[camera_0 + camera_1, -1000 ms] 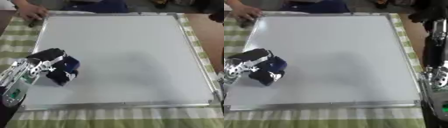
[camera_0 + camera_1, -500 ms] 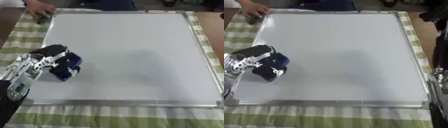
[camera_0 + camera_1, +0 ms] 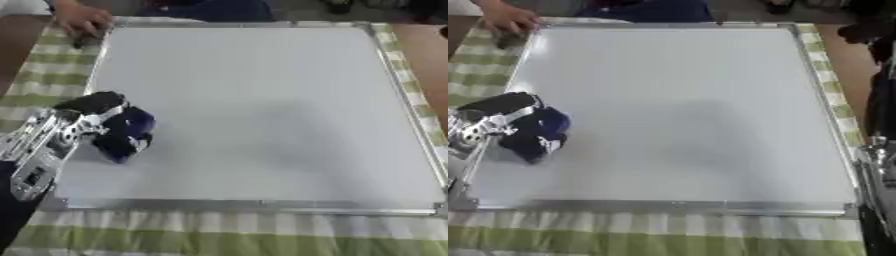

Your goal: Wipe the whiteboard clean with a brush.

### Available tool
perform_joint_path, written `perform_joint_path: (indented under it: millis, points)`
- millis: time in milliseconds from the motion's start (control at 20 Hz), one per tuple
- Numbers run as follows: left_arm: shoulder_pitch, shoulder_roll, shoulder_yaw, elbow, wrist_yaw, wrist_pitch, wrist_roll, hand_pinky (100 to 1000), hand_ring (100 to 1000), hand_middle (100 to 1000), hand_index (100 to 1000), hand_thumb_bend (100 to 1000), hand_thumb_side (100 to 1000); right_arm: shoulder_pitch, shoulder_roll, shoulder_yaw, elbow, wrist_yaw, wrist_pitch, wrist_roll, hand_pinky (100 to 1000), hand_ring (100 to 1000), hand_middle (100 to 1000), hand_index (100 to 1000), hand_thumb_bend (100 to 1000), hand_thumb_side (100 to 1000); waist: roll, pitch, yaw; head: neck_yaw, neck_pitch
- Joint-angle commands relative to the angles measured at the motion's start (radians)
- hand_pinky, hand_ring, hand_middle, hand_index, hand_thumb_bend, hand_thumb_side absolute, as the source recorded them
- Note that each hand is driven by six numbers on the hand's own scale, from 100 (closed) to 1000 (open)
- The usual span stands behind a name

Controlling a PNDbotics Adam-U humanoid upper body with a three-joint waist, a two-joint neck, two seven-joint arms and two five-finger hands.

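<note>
The whiteboard [image 3: 262, 100] lies flat on a green-checked cloth, and its surface looks white with no marks that I can make out. My left hand [image 3: 83, 117] rests on the board near its left edge, fingers curled round a dark blue brush [image 3: 125, 134] that touches the surface. My right arm [image 3: 878, 105] runs down the right border of the right eye view, beside the board's right frame. Silver parts at its lower end [image 3: 877, 165] may be the right hand, but nothing shows how it stands.
A person's bare hand [image 3: 80, 20] rests at the board's far left corner on a small dark thing [image 3: 507, 40]. The checked cloth [image 3: 219, 235] borders the board on the left, right and near sides. Brown tabletop [image 3: 424, 55] shows at the far right.
The whole picture has tilted and shifted, so the camera moved. My left hand with the brush stays at about the same spot by the board's left edge.
</note>
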Motion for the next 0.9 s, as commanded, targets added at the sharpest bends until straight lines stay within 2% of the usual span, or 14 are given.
perform_joint_path:
  millis: [50,550,900]
  points:
    - [-0.006,0.034,0.030,0.009,-0.009,0.010,0.015,427,540,312,100,173,452,-0.005,-0.019,0.000,-0.020,0.004,0.001,0.003,702,619,489,499,100,918,0.001,-0.019,0.002,-0.002,-0.004]
    - [0.005,0.061,0.071,0.046,-0.006,0.032,0.044,430,540,307,100,169,449,-0.005,-0.020,0.002,-0.020,0.005,0.003,0.007,703,619,489,499,100,918,0.003,-0.017,0.004,-0.010,-0.004]
    - [-0.013,0.034,0.064,0.071,0.031,0.028,0.025,423,531,287,100,179,495,-0.004,-0.016,0.003,-0.020,0.007,0.005,0.008,705,619,488,498,100,917,0.001,-0.016,0.003,-0.012,-0.009]
